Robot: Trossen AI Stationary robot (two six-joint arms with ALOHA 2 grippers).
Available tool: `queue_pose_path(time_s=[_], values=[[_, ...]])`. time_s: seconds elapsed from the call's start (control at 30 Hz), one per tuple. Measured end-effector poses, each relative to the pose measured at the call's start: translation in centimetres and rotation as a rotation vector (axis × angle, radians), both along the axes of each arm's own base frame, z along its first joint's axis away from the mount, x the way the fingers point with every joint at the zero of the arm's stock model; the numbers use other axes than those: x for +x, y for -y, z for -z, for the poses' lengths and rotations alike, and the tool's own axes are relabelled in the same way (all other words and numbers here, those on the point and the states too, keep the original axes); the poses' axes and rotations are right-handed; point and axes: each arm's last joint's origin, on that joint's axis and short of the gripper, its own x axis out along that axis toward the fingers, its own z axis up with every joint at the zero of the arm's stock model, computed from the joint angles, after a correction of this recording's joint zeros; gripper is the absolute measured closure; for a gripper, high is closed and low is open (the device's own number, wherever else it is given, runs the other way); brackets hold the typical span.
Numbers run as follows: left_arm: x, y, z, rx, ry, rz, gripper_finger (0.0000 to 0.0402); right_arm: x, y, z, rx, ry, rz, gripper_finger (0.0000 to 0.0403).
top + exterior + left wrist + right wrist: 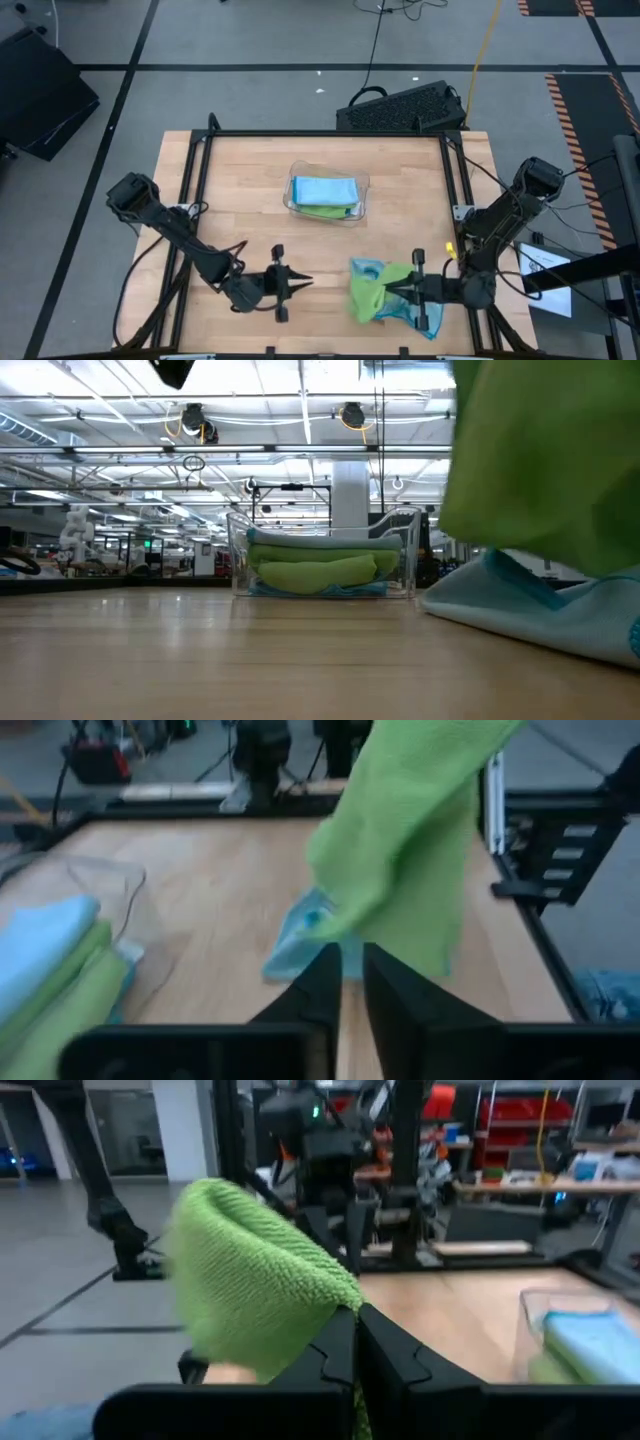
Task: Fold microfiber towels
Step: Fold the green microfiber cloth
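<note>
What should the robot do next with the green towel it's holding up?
Probably the left gripper, empty beside it, should reach for a hanging corner. The right gripper pinches the lime green towel at one spot, so it dangles bunched over the light blue towel.

Both arms reach in high over the table's near edge, wrists level, grippers pointing at each other.

The left gripper (300,284) sits left of centre, its fingers (322,982) nearly together with only a narrow slit between them, holding nothing.

The right gripper (392,291) sits right of centre, its fingers (338,1342) pinched together on a green towel (250,1285).
</note>
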Motion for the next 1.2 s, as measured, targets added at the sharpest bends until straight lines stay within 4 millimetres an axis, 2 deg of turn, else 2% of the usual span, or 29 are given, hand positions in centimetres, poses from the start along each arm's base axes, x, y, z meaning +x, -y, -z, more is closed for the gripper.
queue_pose_path(time_s=[0.13,0.37,0.5,0.63,0.73,0.93,1.03,1.2], values=[[0.9,0.9,0.7,0.056,0.065,0.04,0.0297,0.1,0.1,-0.8,-0.03,0.046,0.003,0.0403],[4.1,2.6,1.4,0.133,0.129,0.088,0.0218,0.6,0.5,-1.0,-0.062,0.058,0.026,0.0402],[6.3,3.6,0.9,0.212,0.151,0.078,0.0197,1.0,0.9,-1.1,-0.049,0.067,0.042,0.0399],[7.5,3.9,-0.7,0.354,0.124,-0.089,0.0179,1.8,1.3,-1.2,-0.021,0.08,-0.024,0.0398],[7.0,4.4,-2.5,0.415,0.084,-0.211,0.0165,2.4,1.6,-1.2,-0.002,0.086,-0.083,0.0398],[4.9,5.5,-5.2,0.369,0.022,-0.08,0.0154,3.8,3.2,-1.7,0.063,0.139,-0.011,0.0397],[3.8,5.4,-4.8,0.382,-0.049,-0.069,0.0154,4.2,3.3,-1.3,0.06,0.124,-0.001,0.0397],[2.5,4.2,-2.8,0.38,-0.224,-0.126,0.0153,4.7,3.0,-0.4,0.054,0.106,0.004,0.0397]])
